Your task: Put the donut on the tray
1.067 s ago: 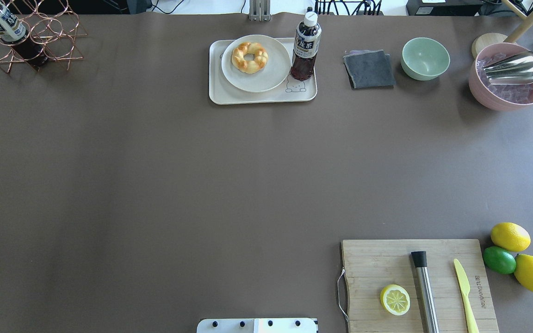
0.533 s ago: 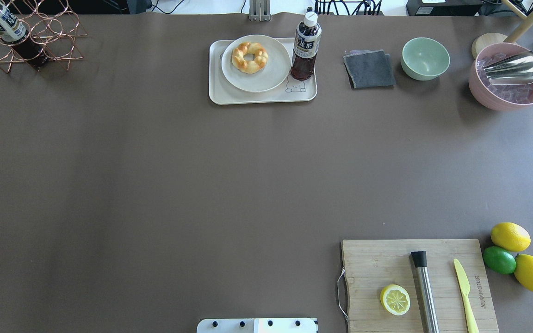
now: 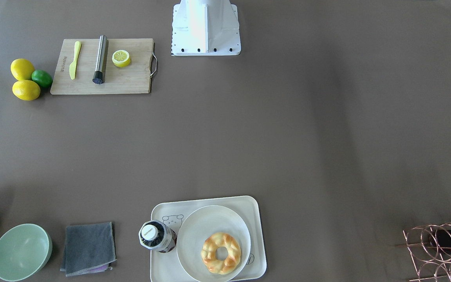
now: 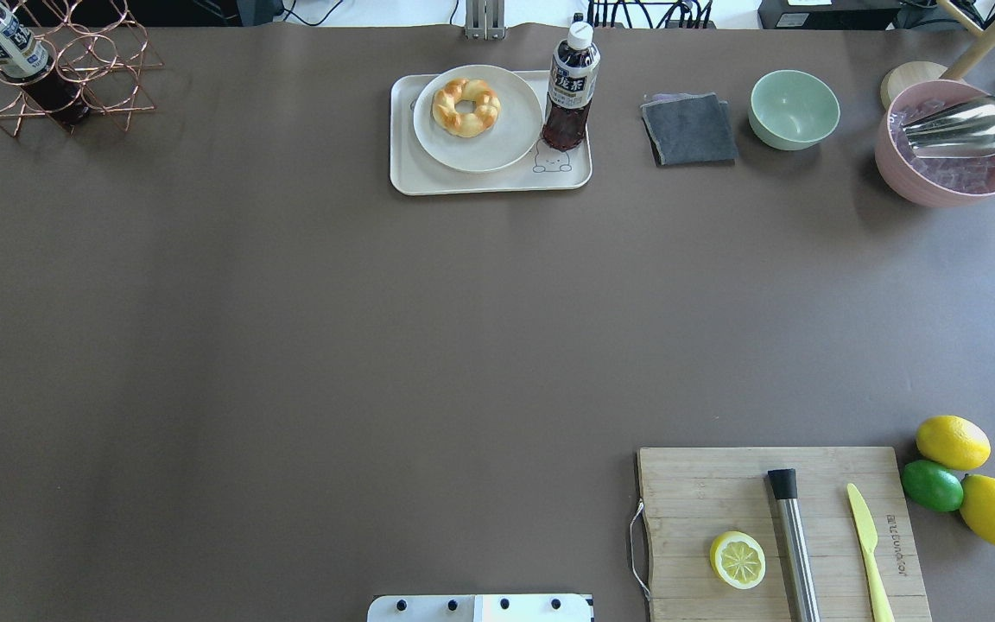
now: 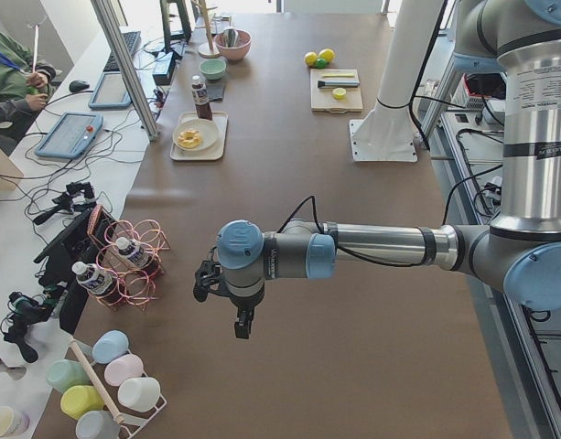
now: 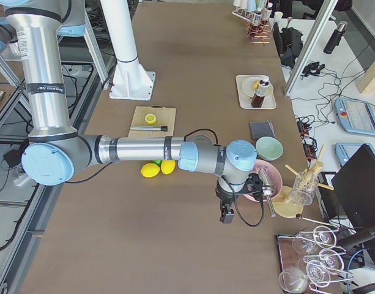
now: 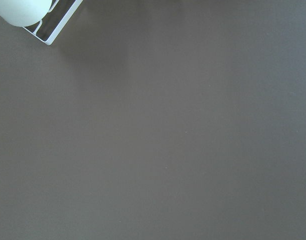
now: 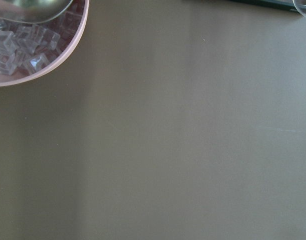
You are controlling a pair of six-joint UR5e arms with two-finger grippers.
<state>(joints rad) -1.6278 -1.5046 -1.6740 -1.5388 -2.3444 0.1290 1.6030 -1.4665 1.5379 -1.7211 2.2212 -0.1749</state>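
Donut (image 4: 446, 111) lies apparently flat, hole facing up.

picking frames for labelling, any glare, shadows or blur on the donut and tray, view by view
Overhead exterior: donut and tray sharp, evenly lit; faint light and dark bands cross the table. Exterior front-facing: equally sharp, but the white robot base looks washed out. Both wrist views: almost only bare table, no donut. Side views: donut small and distant.
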